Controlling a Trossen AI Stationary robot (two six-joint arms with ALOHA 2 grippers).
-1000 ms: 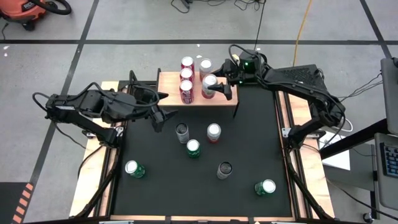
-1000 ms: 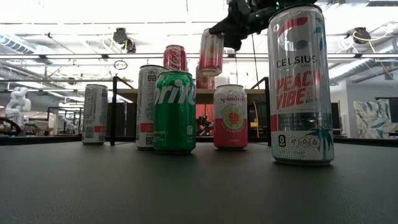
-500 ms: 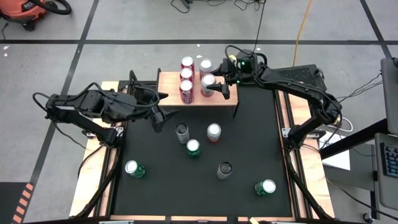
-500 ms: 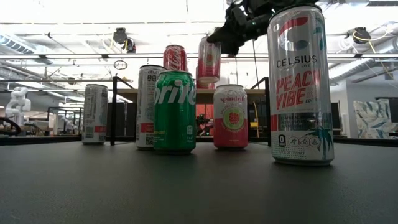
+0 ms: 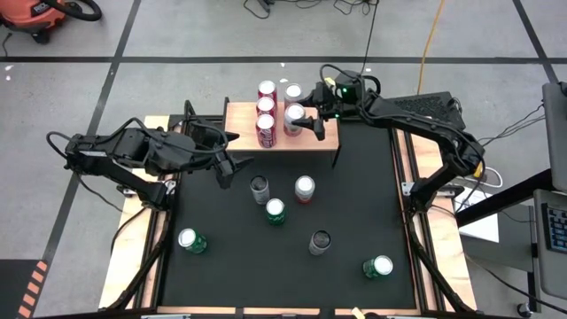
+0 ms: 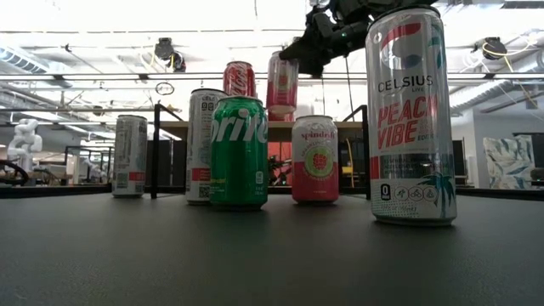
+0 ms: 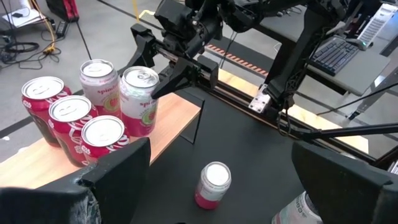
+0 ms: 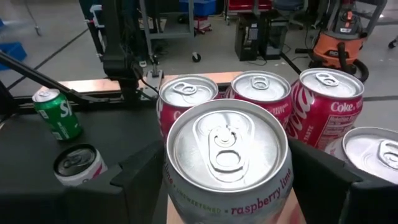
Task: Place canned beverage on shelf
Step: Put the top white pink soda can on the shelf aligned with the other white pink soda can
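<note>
The shelf (image 5: 319,135), a wood-topped platform on black legs, stands at the mat's far edge. On it stand three red cans (image 5: 265,108) in a row and a pink can (image 5: 293,91). My right gripper (image 5: 304,119) is shut on a pink raspberry can (image 5: 294,114) over the shelf's middle, next to the red row; whether its base touches the wood I cannot tell. It also shows in the low view (image 6: 282,83). My left gripper (image 5: 228,165) is open and empty over the mat, near the shelf's left end. My right gripper pinches the raspberry can's side wall (image 7: 152,87), in its upper half, between its two fingers (image 8: 142,169), one on each side. The fingers come from the table's right side, slanting a little down. The can stands nearly upright in the hold, top up.
Several cans stand on the black mat (image 5: 354,204): a grey one (image 5: 260,187), a pink one (image 5: 304,187), a green Sprite (image 5: 275,210), a tall Celsius (image 5: 320,241), and green ones at near left (image 5: 190,239) and near right (image 5: 378,266).
My right gripper has carried the raspberry can a little toward the table's left and far edge and lowered it toward the shelf top. The can has come from a slight tilt to nearly upright, close beside the other cans.
</note>
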